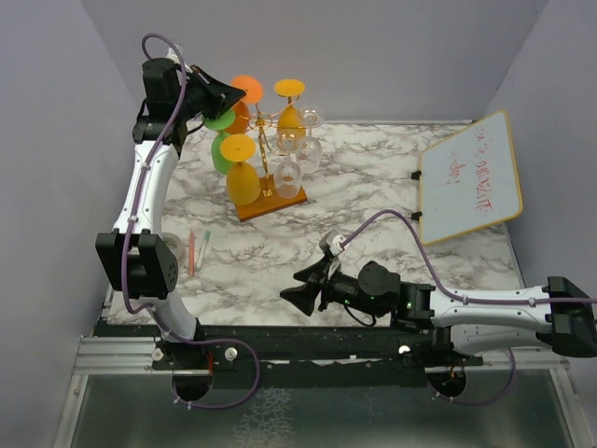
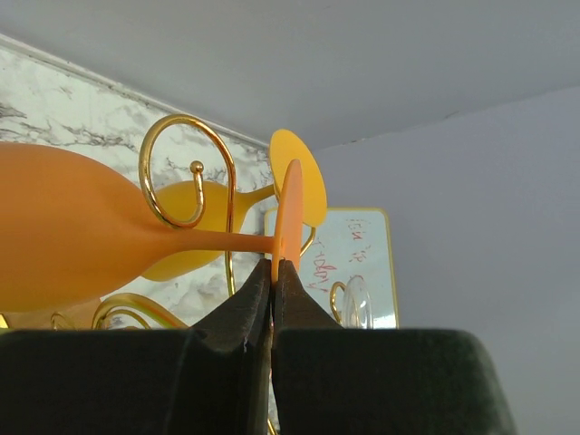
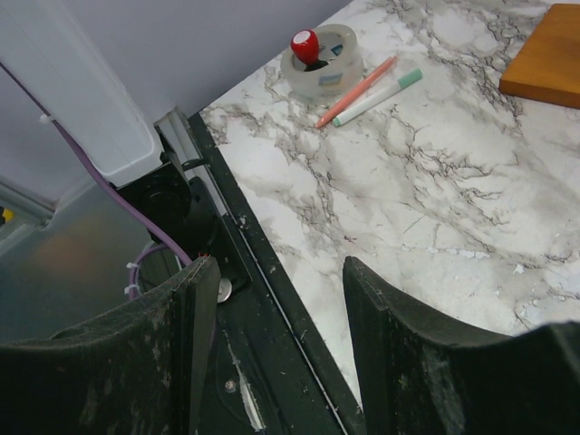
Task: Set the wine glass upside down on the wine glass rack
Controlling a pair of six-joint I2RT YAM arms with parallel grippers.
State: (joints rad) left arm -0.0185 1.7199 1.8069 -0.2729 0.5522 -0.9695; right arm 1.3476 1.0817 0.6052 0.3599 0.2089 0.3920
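Left wrist, left gripper [image 2: 273, 265] pinching wine glass [image 2: 72, 231] foot, whiteboard [image 2: 362, 249] writing illegible

1. Table [image 1: 373, 187]: white top with grey marble veining.
2. Whiteboard [image 1: 469, 177]: yellow frame, red writing; lay askew at the table's right edge.
3. Tape roll [image 3: 340, 56]: clear, a red-capped item [image 3: 305, 43] standing in its core; at the table's left edge.
4. Orange pen [image 3: 356, 91] and green pen [image 3: 381, 95]: side by side on the table, just beside the roll.
5. Stemmed glasses, bowls down, over the table's far left part: yellow glass [image 1: 242, 179], green glass [image 1: 221, 151], clear glass [image 1: 288, 175].
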